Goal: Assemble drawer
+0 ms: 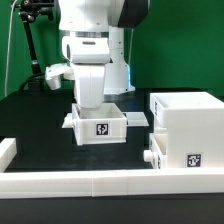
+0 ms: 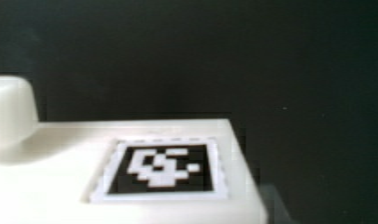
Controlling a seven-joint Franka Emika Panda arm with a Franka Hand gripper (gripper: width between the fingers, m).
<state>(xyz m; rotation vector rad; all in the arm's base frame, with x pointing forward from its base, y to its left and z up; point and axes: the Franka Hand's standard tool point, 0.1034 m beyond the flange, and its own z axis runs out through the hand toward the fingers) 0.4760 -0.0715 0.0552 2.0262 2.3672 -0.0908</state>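
Note:
A small shallow white tray (image 1: 100,127) with a square tag on its front wall sits mid-table. My gripper (image 1: 96,106) reaches straight down into or onto it; its fingertips are hidden behind the tray wall, so its state does not show. The boxy white casing (image 1: 188,125) stands to the exterior view's right, with a tag low on its front and a small knob (image 1: 150,157) sticking out at its lower left. The wrist view shows a tagged white surface (image 2: 163,167) very close, with a rounded white knob (image 2: 8,112) beside it and no fingers.
A long low white wall (image 1: 100,184) runs along the table's front, with a raised end block (image 1: 7,150) at the exterior view's left. The table is black. A dark stand (image 1: 35,50) and a green backdrop are behind the arm.

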